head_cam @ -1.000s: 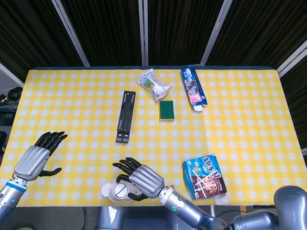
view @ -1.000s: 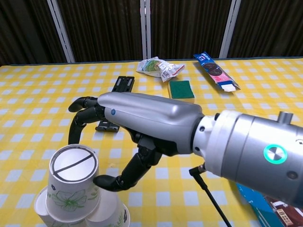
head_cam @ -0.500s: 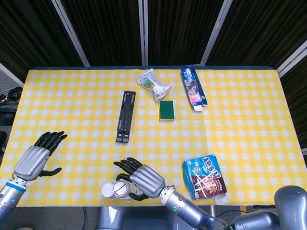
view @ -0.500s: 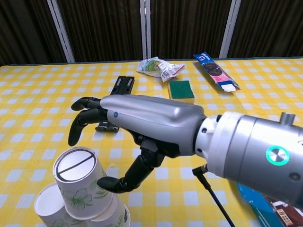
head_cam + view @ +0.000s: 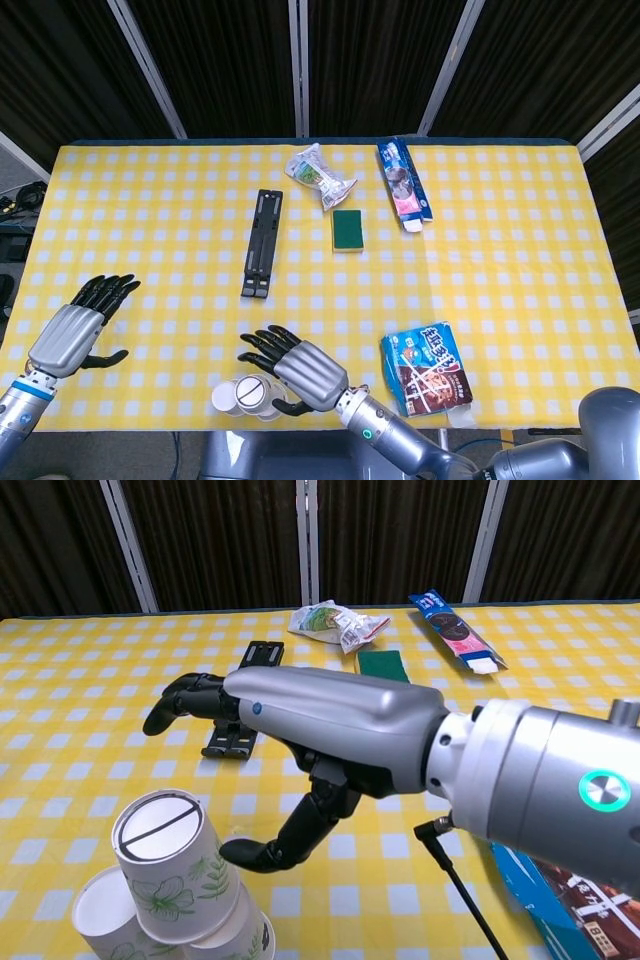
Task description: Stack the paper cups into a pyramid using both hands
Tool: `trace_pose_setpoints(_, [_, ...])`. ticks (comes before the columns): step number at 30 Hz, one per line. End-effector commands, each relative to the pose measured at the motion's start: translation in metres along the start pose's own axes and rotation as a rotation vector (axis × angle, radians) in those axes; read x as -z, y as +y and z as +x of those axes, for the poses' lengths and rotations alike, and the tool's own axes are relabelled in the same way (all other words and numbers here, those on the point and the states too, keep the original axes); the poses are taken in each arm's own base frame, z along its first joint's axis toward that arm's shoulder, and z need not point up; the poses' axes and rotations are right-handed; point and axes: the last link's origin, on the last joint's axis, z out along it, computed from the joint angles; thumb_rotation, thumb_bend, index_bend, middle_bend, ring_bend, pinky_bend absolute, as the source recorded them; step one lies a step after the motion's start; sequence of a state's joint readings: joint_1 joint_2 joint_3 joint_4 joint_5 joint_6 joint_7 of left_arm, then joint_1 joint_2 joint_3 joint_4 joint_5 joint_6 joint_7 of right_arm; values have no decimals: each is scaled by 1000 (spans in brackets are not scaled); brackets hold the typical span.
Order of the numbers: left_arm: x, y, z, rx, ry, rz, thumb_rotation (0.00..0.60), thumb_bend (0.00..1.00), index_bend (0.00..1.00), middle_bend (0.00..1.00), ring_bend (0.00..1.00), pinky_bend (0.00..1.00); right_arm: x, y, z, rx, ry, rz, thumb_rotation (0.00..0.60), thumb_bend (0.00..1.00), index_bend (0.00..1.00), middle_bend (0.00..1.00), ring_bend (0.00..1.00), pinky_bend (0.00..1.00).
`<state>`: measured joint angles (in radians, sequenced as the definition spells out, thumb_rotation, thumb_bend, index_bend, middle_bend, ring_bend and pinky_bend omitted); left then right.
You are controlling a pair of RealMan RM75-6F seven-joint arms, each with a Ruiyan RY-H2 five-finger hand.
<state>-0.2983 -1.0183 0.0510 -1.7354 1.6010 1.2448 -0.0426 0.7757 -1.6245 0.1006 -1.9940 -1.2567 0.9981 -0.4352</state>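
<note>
While the white paper cups with green leaf print are sitting in a small stack at the near edge of the yellow-and-white checked table, you are holding your right hand just above and beside them with its dark fingers spread and curved, gripping nothing. In the chest view one cup is resting upside down and tilted on top of the others, its base showing a dark line across it, and your thumb is reaching toward it without touching; two more cups are lying under it, the left one with its closed base facing up. You are keeping your left hand well apart from the stack, near the table's left edge, palm down with its fingers apart and nothing in it. Toward the middle of the table a flat black rectangular bracket is lying lengthwise, and a green rectangular sponge is sitting to its right. Beyond them, near the far edge, a crumpled clear plastic wrapper with green print is lying beside a long blue-and-pink cardboard box. Near the right part of the near edge, a blue snack packet with brown and white print is lying flat, close to your right forearm.
</note>
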Motion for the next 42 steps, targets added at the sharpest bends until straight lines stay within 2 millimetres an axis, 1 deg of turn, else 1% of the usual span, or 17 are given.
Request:
trace_pose_setpoints(1, [0,0,0,0,0,1,600,192,0,0,0,0,1,3,4,16,14,-13,600,229,158,0,0,0])
trace_pose_setpoints(4, [0,0,0,1,2,3,600,192,0,0,0,0,3,10,12,37,29,-40,600,230,158,0,0,0])
trace_pose_setpoints(10, [0,-1,0,-1,3,4,600,192,0,0,0,0,16,39,36,77,74,-145,600,229,158,0,0,0])
trace_pose_setpoints(12, [0,0,0,-1,5,4,600,191,0,0,0,0,22,50,44,87,92,-181,600,229,158,0,0,0])
trace_pose_setpoints(14, [0,0,0,-2,8,6,600,191,0,0,0,0,32,67,53,118,120,-233,600,229,158,0,0,0])
trace_pose_setpoints(18, [0,-1,-1,-4,20,11,600,191,0,0,0,0,53,93,61,142,155,-309,600,229,158,0,0,0])
trace_pose_setpoints(20, [0,-1,-2,-3,31,13,600,191,0,0,0,0,67,108,62,138,178,-356,600,229,158,0,0,0])
trace_pose_setpoints(21, [0,-1,-2,-4,37,15,600,191,0,0,0,0,77,118,63,130,196,-382,600,229,158,0,0,0])
trace_pose_setpoints(24, [1,-1,-3,-5,60,20,600,191,0,0,0,0,97,137,64,115,239,-427,600,228,154,0,0,0])
trace_pose_setpoints(25, [1,-1,-4,-6,63,21,600,191,0,0,0,0,101,141,64,115,247,-438,600,228,152,0,0,0])
trace_pose_setpoints(30, [1,0,-8,1,109,22,600,193,0,0,0,0,151,169,64,122,351,-511,600,228,127,0,0,0])
trace_pose_setpoints(31, [1,1,-9,3,115,21,600,193,0,0,0,0,157,171,63,128,362,-516,600,228,120,0,0,0])
trace_pose_setpoints(34, [1,1,-13,7,145,20,600,192,0,0,0,0,188,182,61,206,441,-564,600,228,104,0,0,0])
trace_pose_setpoints(36, [2,-1,-15,6,164,24,600,192,0,0,0,0,209,188,56,258,478,-606,600,228,95,0,0,0])
trace_pose_setpoints(38, [2,-3,-17,8,177,34,600,192,0,0,0,0,226,192,49,274,494,-641,600,228,92,0,0,0])
trace_pose_setpoints(40, [1,-5,-20,4,187,42,600,191,0,0,0,0,238,194,43,270,503,-656,600,228,90,0,0,0])
trace_pose_setpoints(42, [1,-6,-21,-1,190,46,600,191,0,0,0,0,243,196,41,266,506,-659,600,228,88,0,0,0])
